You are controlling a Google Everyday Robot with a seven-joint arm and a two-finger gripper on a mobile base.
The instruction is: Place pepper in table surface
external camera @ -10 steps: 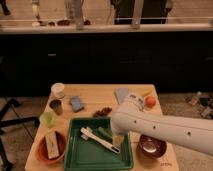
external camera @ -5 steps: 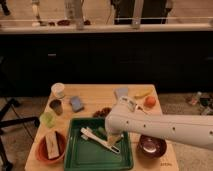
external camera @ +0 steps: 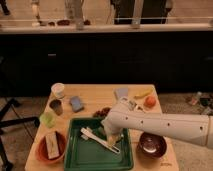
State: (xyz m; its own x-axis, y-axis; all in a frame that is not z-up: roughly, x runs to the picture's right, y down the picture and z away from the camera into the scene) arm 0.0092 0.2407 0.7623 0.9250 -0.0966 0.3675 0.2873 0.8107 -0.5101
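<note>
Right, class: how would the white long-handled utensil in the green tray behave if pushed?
The white utensil looks thin, so probably light and stiff. Lying flat in the green tray, it would likely slide or pivot, not roll. The gripper hangs over one end; a nudge there may swing the handle.

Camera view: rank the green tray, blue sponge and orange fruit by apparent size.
1. green tray
2. blue sponge
3. orange fruit, only slightly smaller
The gripper hangs over the green tray.
</note>
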